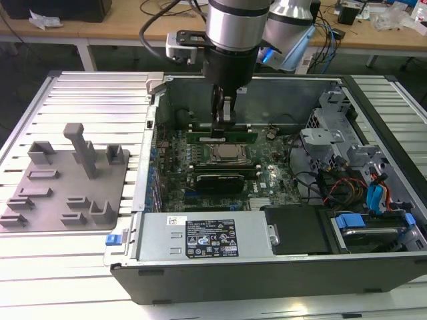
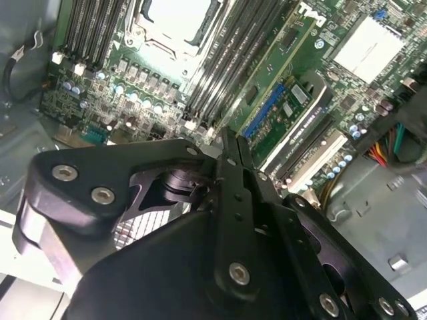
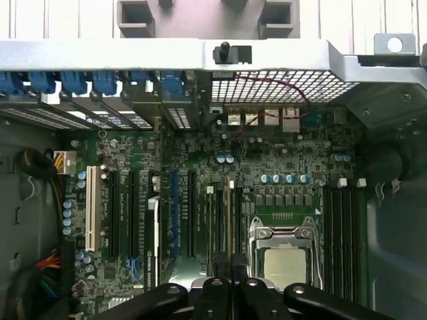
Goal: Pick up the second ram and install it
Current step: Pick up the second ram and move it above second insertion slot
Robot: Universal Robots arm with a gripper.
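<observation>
In the exterior view my gripper (image 1: 225,124) reaches down into the open computer case, fingers drawn together on the top edge of the second ram (image 1: 200,137). The ram is a long green stick lying level, parallel to the black memory slots, by the far side of the processor socket (image 1: 225,153). Whether it touches a slot I cannot tell. Both wrist views show the black fingers (image 3: 217,293) nearly closed over the motherboard, with the gripper (image 2: 230,157) above the slots beside the socket (image 3: 287,260). Another green stick (image 1: 220,167) sits on the socket's near side.
A black expansion card (image 1: 217,180) lies just in front of the socket. The power supply (image 1: 200,237) fills the case's near side; drive bays and cables (image 1: 360,187) crowd the exterior view's right. A grey holder fixture (image 1: 67,180) stands outside the case on the left.
</observation>
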